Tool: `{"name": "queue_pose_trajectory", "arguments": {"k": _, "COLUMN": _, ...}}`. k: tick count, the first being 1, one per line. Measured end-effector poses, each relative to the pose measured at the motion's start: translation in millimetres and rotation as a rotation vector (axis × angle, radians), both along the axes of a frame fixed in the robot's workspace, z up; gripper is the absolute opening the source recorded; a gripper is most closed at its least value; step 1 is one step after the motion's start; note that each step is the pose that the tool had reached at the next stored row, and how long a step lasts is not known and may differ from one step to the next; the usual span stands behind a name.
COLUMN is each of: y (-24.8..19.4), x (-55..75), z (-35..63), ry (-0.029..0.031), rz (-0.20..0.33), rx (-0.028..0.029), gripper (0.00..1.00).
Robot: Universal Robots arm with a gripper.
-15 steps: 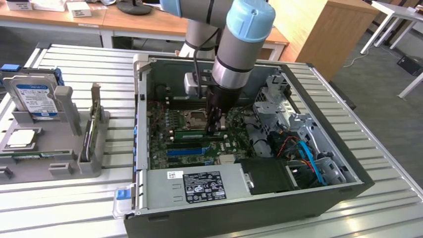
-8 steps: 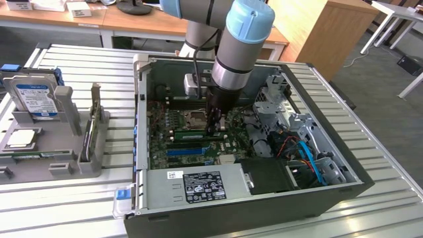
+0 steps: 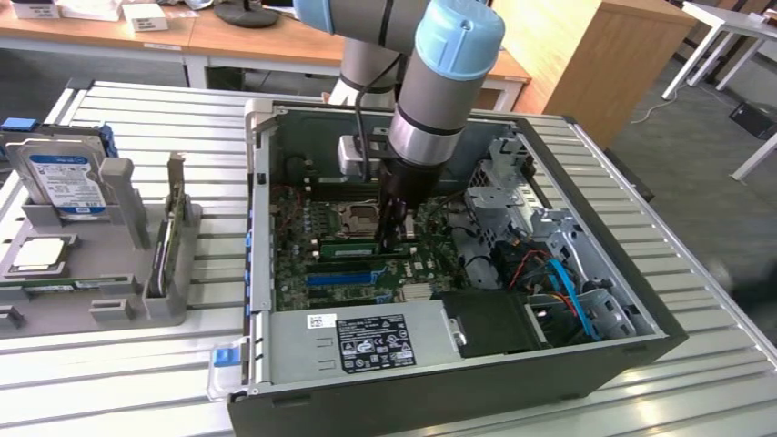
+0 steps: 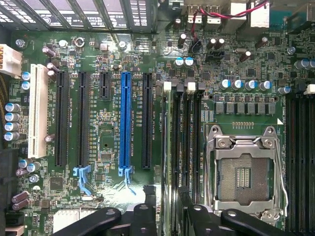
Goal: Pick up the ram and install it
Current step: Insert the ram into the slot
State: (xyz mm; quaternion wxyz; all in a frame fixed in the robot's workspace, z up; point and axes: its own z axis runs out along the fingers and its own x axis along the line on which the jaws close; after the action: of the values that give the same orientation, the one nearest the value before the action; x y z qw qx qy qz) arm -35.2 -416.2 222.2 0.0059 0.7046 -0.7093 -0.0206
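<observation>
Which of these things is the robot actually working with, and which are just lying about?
Part of the job:
- ram, standing in a motherboard slot
- tool, straddling the ram
- open computer case

Just lying about:
- hard drive
- upright card
- square silver chip
- grey holder that carries these three

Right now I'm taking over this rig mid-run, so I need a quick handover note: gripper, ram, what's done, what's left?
Gripper: open, low inside the PC case, one finger on either side of the ram.
The ram: stands on edge in the memory slot beside the CPU socket, not gripped.
Done: ram brought to its slot and let go.
Left: check it is fully seated; I cannot tell whether the slot latches are closed.
</observation>
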Motion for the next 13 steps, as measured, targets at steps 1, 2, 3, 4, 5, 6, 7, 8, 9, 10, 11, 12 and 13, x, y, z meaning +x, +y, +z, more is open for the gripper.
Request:
{"name": "queue_pose_trajectory", "arguments": {"k": 1, "y": 0.0, "x": 0.0, "z": 0.0, "ry": 0.0, "rz": 0.0, "rx": 0.0, "gripper": 0.31}}
{"name": "queue_pose_trajectory", "arguments": {"k": 2, "y": 0.0, "x": 0.0, "z": 0.1, "ry": -0.0001, "rz": 0.0, "rx": 0.0002, "gripper": 0.31}}
{"name": "queue_pose_trajectory", "arguments": {"k": 3, "y": 0.0, "x": 0.0, "z": 0.7, "ry": 0.0, "rz": 0.0, "rx": 0.0, "gripper": 0.31}}
{"name": "queue_pose_trajectory", "arguments": {"k": 4, "y": 0.0, "x": 0.0, "z": 1.9, "ry": 0.0, "rz": 0.0, "rx": 0.0, "gripper": 0.31}}
{"name": "queue_pose_trajectory", "arguments": {"k": 5, "y": 0.0, "x": 0.0, "z": 3.6, "ry": 0.0, "rz": 0.0, "rx": 0.0, "gripper": 0.31}}
{"name": "queue_pose_trajectory", "arguments": {"k": 6, "y": 0.0, "x": 0.0, "z": 5.4, "ry": 0.0, "rz": 0.0, "rx": 0.0, "gripper": 0.31}}
{"name": "queue_pose_trajectory", "arguments": {"k": 7, "y": 0.0, "x": 0.0, "z": 7.3, "ry": 0.0, "rz": 0.0, "rx": 0.0002, "gripper": 0.31}}
{"name": "queue_pose_trajectory", "arguments": {"k": 8, "y": 0.0, "x": 0.0, "z": 9.4, "ry": 0.0, "rz": 0.0, "rx": 0.0, "gripper": 0.31}}
{"name": "queue_pose_trajectory", "arguments": {"k": 9, "y": 0.0, "x": 0.0, "z": 11.6, "ry": 0.0, "rz": 0.0, "rx": 0.0, "gripper": 0.31}}
{"name": "queue_pose_trajectory", "arguments": {"k": 10, "y": 0.0, "x": 0.0, "z": 14.0, "ry": 0.0, "rz": 0.0, "rx": 0.0002, "gripper": 0.31}}
{"name": "queue_pose_trajectory", "arguments": {"k": 11, "y": 0.0, "x": 0.0, "z": 16.2, "ry": 0.0, "rz": 0.0, "rx": 0.0, "gripper": 0.31}}
{"name": "queue_pose_trajectory", "arguments": {"k": 12, "y": 0.0, "x": 0.0, "z": 18.3, "ry": 0.0, "rz": 0.0, "rx": 0.0, "gripper": 0.31}}
{"name": "queue_pose_trajectory", "arguments": {"k": 13, "y": 0.0, "x": 0.0, "z": 20.6, "ry": 0.0, "rz": 0.0, "rx": -0.0001, "gripper": 0.31}}
